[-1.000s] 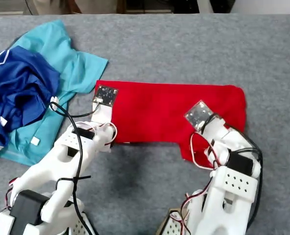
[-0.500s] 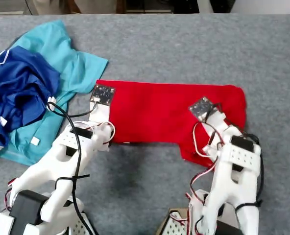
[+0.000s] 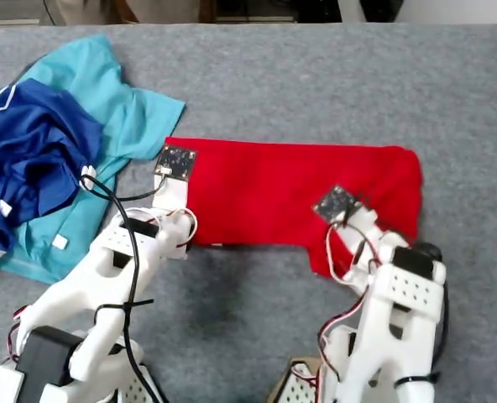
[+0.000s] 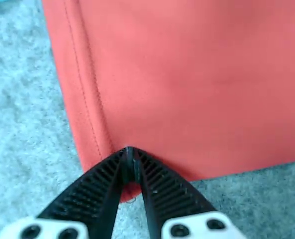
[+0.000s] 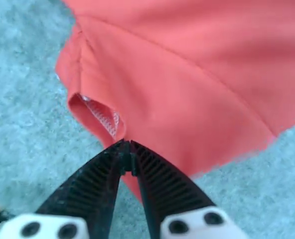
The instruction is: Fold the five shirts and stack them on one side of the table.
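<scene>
Both arms lean low over the red shirt. The left pincer and right pincer each clamp its near edge.

Plain red shirt, teal shirt, dark blue shirt with white trim, grey table

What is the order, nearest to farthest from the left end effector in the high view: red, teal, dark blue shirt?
1. red shirt, pinched by the left end effector, in the middle.
2. teal shirt, beside it on the left.
3. dark blue shirt, heaped on the teal one, farthest left.
</scene>
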`<action>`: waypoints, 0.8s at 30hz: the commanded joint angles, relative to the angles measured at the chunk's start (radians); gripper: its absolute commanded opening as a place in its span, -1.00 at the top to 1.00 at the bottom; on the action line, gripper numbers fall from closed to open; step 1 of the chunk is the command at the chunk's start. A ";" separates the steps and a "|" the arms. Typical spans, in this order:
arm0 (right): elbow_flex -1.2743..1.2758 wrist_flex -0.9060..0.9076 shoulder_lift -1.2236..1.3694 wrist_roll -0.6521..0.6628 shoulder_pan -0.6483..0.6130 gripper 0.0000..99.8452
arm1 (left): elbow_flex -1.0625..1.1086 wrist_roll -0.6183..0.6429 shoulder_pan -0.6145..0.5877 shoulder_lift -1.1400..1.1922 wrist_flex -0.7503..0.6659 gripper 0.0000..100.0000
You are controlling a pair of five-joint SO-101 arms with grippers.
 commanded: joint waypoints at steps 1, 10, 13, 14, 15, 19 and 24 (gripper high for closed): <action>0.039 -0.071 0.002 0.018 -0.010 0.99 | -0.005 0.009 -0.014 -0.033 -0.012 0.96; -0.128 0.172 0.094 0.018 -0.010 0.99 | -0.003 0.009 -0.012 -0.033 -0.012 0.96; -0.232 0.244 0.099 0.015 -0.010 0.99 | -0.003 0.008 -0.012 -0.033 -0.012 0.96; -0.274 0.270 0.101 0.015 -0.010 0.99 | -0.003 0.008 -0.012 -0.033 -0.012 0.96; -0.315 0.305 0.101 0.017 -0.008 0.99 | -0.003 0.008 -0.012 -0.033 -0.012 0.96; -0.444 0.516 0.102 0.172 -0.038 0.82 | -0.003 0.008 -0.012 -0.033 -0.012 0.96; -0.453 0.522 0.104 0.252 -0.054 0.58 | -0.002 0.008 -0.012 -0.033 -0.011 0.96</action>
